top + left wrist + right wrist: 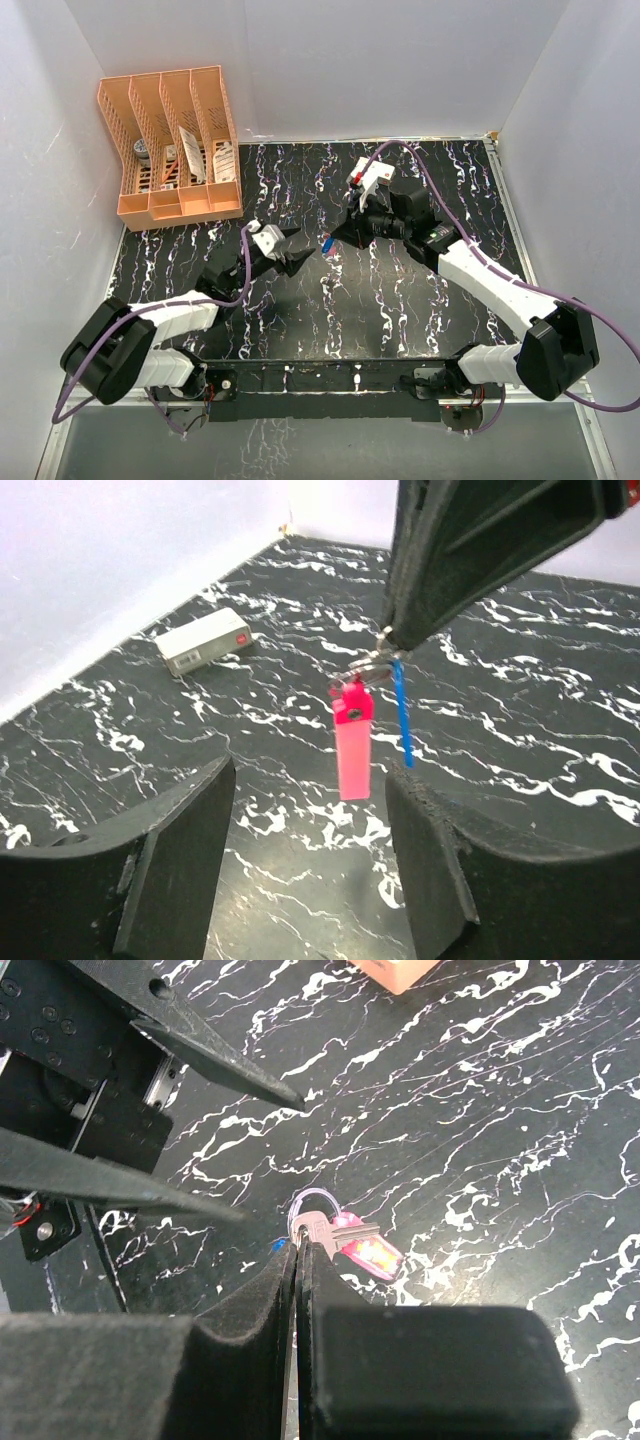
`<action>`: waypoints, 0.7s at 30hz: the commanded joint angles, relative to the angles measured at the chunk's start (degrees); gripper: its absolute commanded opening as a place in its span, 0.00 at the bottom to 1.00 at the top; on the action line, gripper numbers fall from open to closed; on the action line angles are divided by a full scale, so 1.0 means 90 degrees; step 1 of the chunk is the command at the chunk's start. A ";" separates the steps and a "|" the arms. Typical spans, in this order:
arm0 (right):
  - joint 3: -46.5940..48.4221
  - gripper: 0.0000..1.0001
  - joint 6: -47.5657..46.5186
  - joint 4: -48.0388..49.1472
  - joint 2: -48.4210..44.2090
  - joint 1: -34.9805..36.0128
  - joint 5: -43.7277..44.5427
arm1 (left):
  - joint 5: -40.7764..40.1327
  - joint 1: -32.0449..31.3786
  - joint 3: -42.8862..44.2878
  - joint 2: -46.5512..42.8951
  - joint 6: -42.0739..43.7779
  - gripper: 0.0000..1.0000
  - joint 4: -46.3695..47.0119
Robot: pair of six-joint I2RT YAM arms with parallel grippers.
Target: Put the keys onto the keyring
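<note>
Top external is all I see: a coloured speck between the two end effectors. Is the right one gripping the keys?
Observer: The right wrist view shows the right end effector shut, pinching the metal at the keyring.
Operator: Are both keys hanging from it?
Observer: In the left wrist view, the pink key tag and the blue key tag dangle side by side below that grip.
Operator: And the left end effector?
Observer: The left end effector is open and touches nothing. The pink key tag hangs ahead of the gap between its fingers.
</note>
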 commanded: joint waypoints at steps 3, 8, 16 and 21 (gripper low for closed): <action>0.0208 0.00 0.0024 0.0311 -0.0145 -0.0080 -0.0546 | -0.0339 0.0026 -0.0285 0.0464 0.0028 0.51 0.2461; 0.0194 0.00 0.0136 0.0381 -0.0158 -0.0141 -0.0606 | -0.0081 0.0025 -0.0323 0.1213 -0.0267 0.49 0.3768; 0.0193 0.00 0.0297 0.0525 -0.0127 -0.0231 -0.0800 | 0.0312 0.0027 -0.0162 0.1707 -0.0595 0.43 0.4337; 0.0141 0.00 0.0331 0.0591 -0.0082 -0.0252 -0.0866 | 0.0395 0.0018 -0.0006 0.1778 -0.0723 0.43 0.4363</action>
